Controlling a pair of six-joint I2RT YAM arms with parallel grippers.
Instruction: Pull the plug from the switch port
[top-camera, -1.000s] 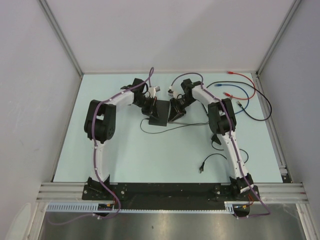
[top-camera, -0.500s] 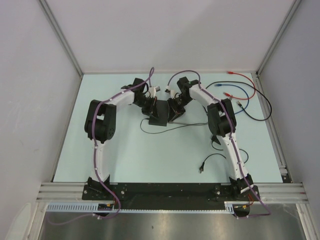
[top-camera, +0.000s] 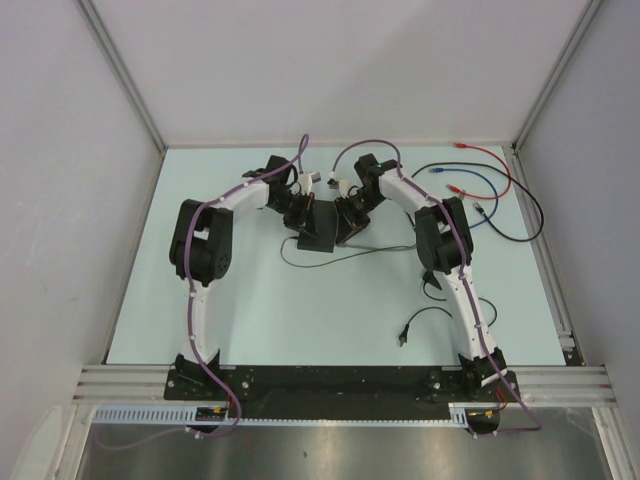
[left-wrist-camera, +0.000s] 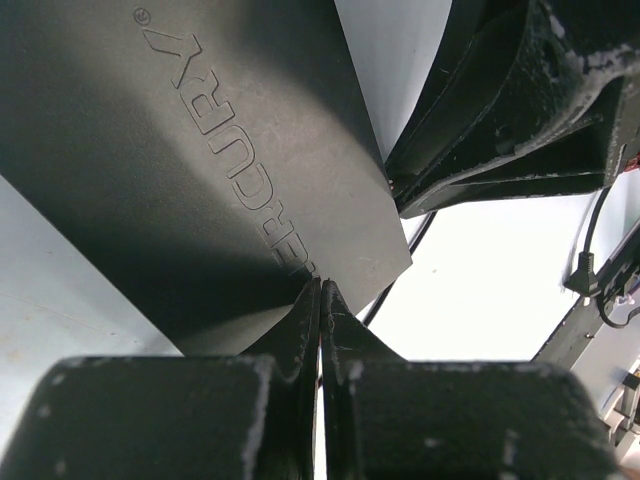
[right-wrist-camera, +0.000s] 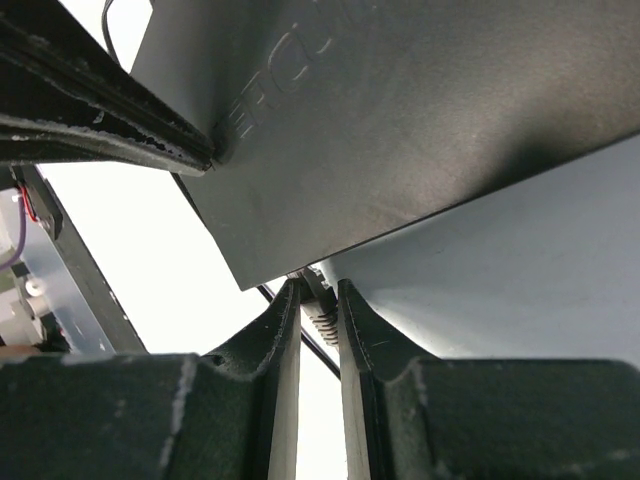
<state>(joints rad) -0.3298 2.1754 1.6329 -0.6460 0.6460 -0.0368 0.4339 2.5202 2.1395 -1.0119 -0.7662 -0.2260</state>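
The right gripper (right-wrist-camera: 318, 292) pinches the plug (right-wrist-camera: 322, 318) at the switch's edge. The plug seems still seated. The left gripper (left-wrist-camera: 320, 292), fully closed, rests on the switch's top.

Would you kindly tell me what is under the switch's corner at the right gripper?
A ribbed plug sits just under the switch corner, pinched by the right gripper, with a thin black cable running off. The port it enters is hidden by the switch's body.

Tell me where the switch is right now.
In the top view the switch sits centrally toward the table's far edge, between the left gripper and the right gripper, which pinches its plug.
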